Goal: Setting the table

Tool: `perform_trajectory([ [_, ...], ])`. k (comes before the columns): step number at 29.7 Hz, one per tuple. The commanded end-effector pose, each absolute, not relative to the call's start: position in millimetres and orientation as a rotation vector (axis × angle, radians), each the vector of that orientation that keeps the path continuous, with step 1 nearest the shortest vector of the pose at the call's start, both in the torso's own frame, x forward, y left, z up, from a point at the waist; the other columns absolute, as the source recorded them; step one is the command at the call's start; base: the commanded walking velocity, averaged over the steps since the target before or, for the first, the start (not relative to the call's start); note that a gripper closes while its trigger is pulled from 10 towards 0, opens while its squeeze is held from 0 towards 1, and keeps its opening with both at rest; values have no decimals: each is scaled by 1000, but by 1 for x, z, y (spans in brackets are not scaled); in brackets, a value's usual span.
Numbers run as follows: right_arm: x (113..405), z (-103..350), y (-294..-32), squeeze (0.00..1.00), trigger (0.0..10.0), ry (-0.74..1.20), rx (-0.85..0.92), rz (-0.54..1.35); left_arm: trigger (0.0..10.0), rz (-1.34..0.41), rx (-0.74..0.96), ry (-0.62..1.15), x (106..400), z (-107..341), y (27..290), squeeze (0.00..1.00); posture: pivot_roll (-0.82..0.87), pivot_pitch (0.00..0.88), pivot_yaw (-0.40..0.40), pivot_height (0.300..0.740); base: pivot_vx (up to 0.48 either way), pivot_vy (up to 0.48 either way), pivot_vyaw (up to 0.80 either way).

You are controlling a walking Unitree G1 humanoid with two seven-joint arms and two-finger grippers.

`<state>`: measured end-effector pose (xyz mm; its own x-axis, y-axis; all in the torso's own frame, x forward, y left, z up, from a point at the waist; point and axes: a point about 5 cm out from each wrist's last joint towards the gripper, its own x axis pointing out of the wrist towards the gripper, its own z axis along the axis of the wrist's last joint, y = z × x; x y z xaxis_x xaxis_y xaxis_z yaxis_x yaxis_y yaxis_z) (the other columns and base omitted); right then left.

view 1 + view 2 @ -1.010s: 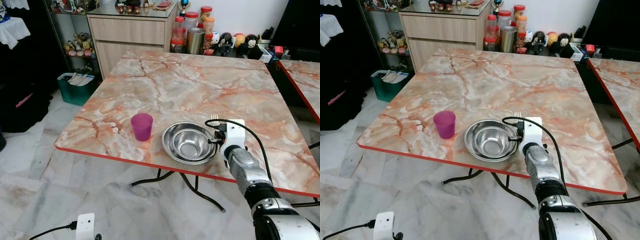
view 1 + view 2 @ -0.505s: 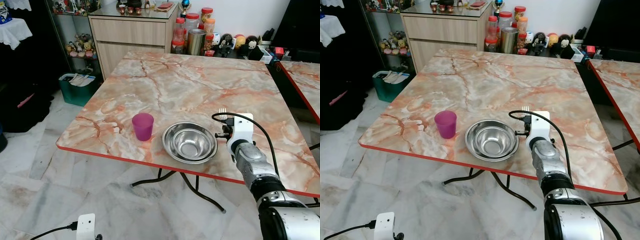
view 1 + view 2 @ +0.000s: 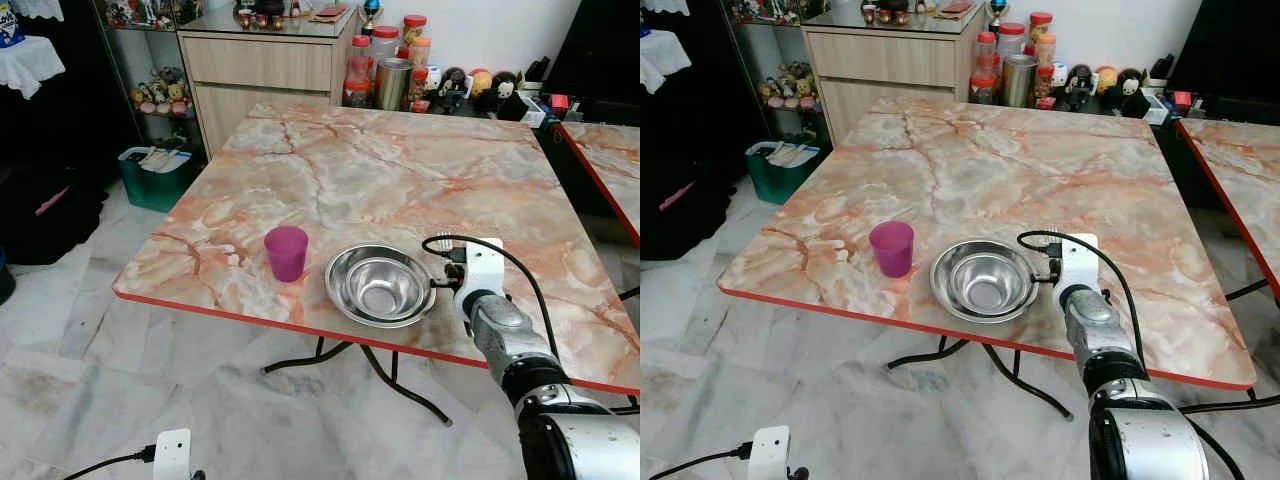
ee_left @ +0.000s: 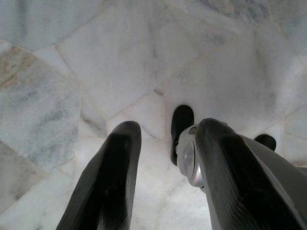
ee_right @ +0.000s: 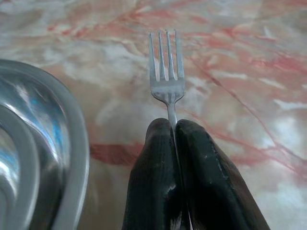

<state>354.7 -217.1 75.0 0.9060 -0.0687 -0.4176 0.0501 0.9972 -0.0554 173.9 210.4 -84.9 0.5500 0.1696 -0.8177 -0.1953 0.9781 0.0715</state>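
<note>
A square marble-patterned surface with pink and orange veins and a red edge (image 3: 350, 170) stands on a pale marble tile floor (image 3: 120, 400). Near its front edge sits a small purple plastic cup (image 3: 286, 252), and just to the right of it, apart from it, a pair of nested shiny steel bowls (image 3: 380, 286). The right arm reaches over the front edge of the surface, its gripper (image 5: 175, 132) low beside the bowls on their right side, with a black cable looping over its white wrist housing. Its two black fingers (image 5: 156, 158) are pressed together on the thin handle of a silver metal fork (image 5: 166, 72). The fork's long axis runs straight out from the fingers, tines pointing away from the robot toward the far side of the surface, and the rim of the bowls lies close alongside it. Whether the fork touches the surface cannot be told. At the far edge stand red-lidded jars, a steel tumbler and small figurines (image 3: 400, 70), next to a light wooden cabinet (image 3: 265, 70). A green bin (image 3: 150, 175) sits on the floor to the left. The left gripper (image 4: 163, 158) hangs over the floor, its fingers (image 4: 112, 177) spread apart and holding nothing
</note>
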Motion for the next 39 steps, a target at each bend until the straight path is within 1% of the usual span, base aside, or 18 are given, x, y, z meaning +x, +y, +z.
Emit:
perform_trajectory([
  [1, 354, 75, -221, 0, 10000, 449, -53, -63, 10000, 214, -39, 979, 170, -87, 210, 0, 90, 0, -33, 728, 0, 0, 0],
  [20, 346, 58, -210, 0, 10000, 497, -47, -23, 10000, 216, -36, 991, 168, -88, 210, 0, 96, 0, -34, 728, 0, 0, 0],
  [37, 344, 54, -204, 0, 10000, 499, -37, 0, 10000, 217, -32, 997, 166, -89, 210, 0, 96, 0, -33, 728, 0, 0, 0],
  [38, 344, 54, -204, 267, 10000, 498, -38, 1, 10000, 218, -32, 997, 166, -89, 210, 0, 97, 0, -34, 728, 0, 0, 0],
  [39, 344, 54, -204, 271, 10000, 498, -39, 0, 10000, 218, -33, 998, 166, -89, 210, 0, 97, 0, -34, 728, 0, 0, 0],
])
